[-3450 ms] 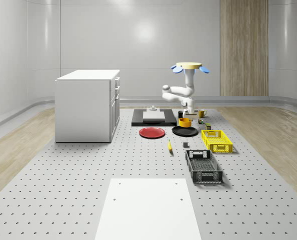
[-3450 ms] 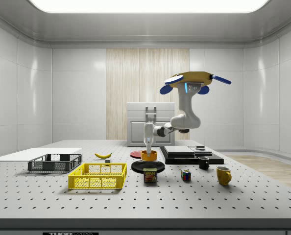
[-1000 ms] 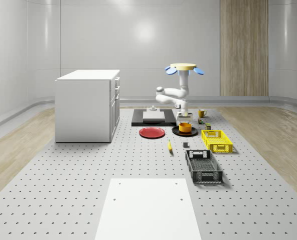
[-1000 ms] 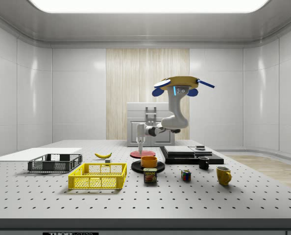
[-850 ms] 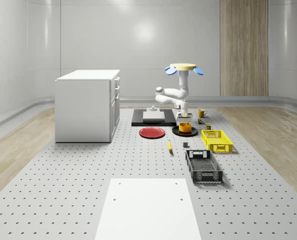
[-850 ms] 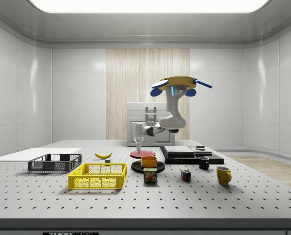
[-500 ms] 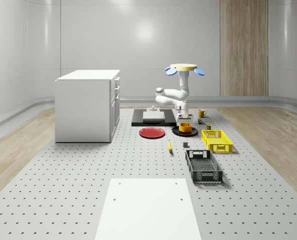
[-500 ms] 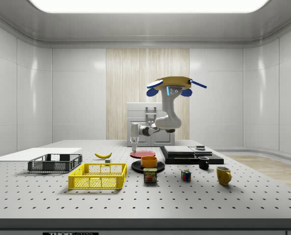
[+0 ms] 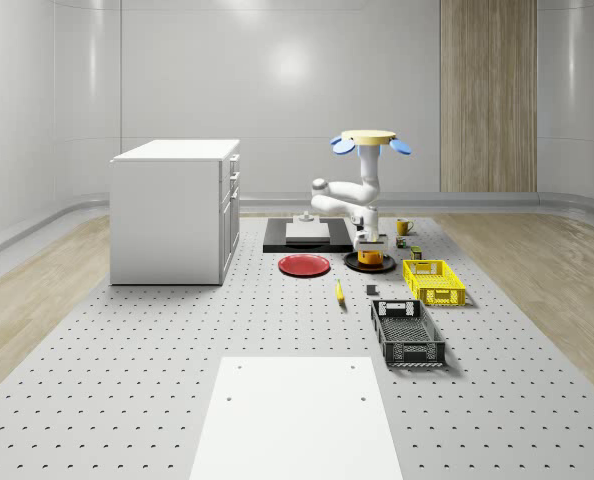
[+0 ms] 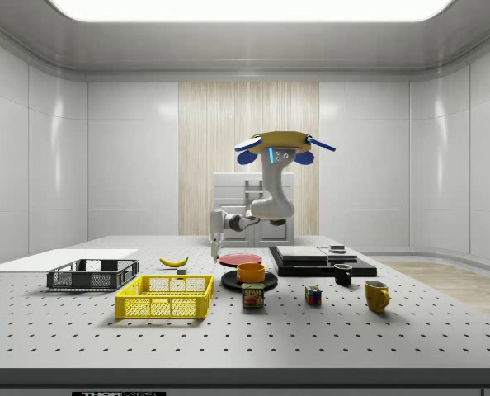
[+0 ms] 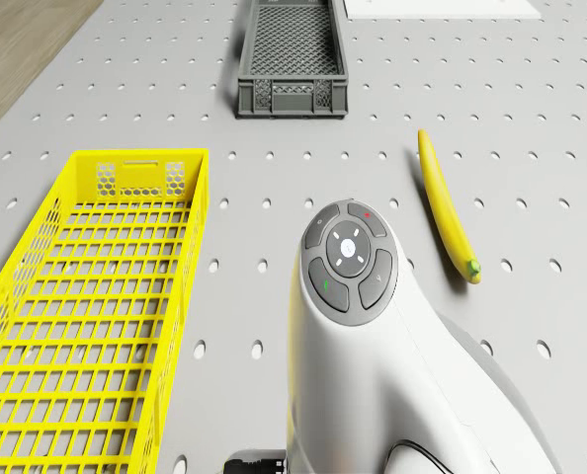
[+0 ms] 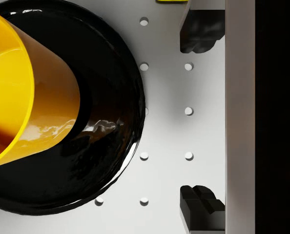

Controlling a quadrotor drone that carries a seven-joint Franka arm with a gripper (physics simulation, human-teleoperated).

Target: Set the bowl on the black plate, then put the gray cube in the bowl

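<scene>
1. The gray cube (image 9: 371,290) lies on the table (image 9: 177,380), apart from the black plate (image 12: 111,146). In the side view it is to the plate's left, near the banana (image 10: 174,261).
2. The gripper (image 12: 199,117) hangs just beside the plate's rim, above bare table and to the plate's left in the side view. Its fingers (image 12: 198,29) are spread wide and hold nothing.
3. The orange bowl (image 12: 18,87) stands upright on the plate.
4. The drone (image 10: 275,142) hovers high above the plate, slightly to its right in the side view, with the arm reaching down.
</scene>
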